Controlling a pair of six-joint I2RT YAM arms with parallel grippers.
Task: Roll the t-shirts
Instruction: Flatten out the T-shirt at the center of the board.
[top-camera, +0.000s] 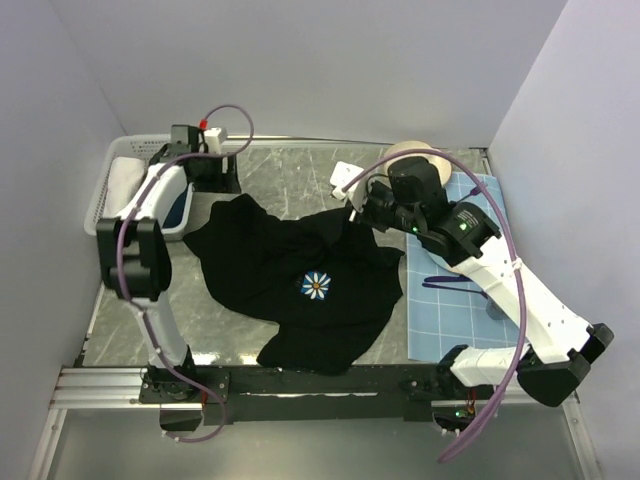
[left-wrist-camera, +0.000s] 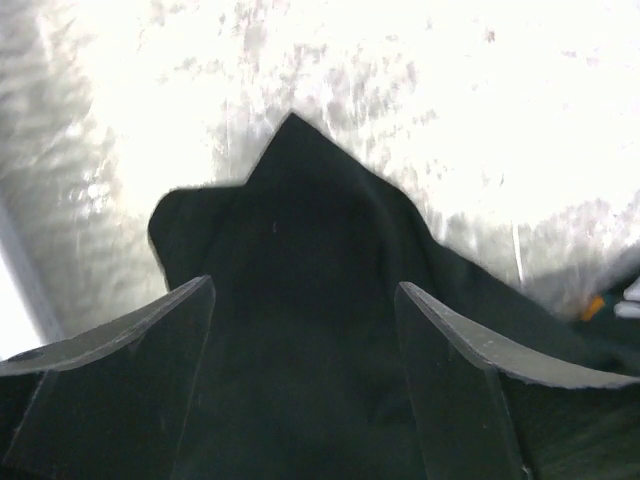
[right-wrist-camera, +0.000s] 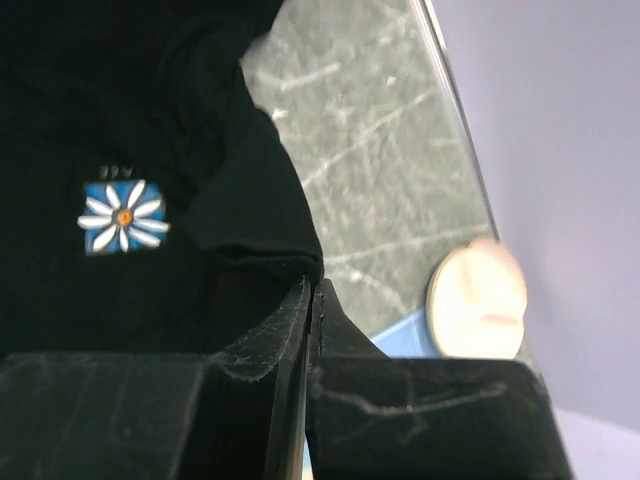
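Top external: black short-sleeved cloth t-shirt with white-and-blue flower print (top-camera: 300, 270) crumpled mid grey tabletop (top-camera: 300, 175); right fingers (right-wrist-camera: 310, 300) clamped on its edge; left fingers (left-wrist-camera: 195, 310) wide apart, empty, over pointed corner. Pinch that corner, pull apart, flatten before rolling.

I have 1 t-shirt (top-camera: 300, 280) lying mid-table, between the basket (top-camera: 118, 195) at the far left and the mat (top-camera: 450, 310) on the right. A round disc (top-camera: 410, 152) sits behind the mat. My left gripper (left-wrist-camera: 305, 290) hangs over the shirt's far-left corner; my right gripper (right-wrist-camera: 312, 285) meets its far-right edge.
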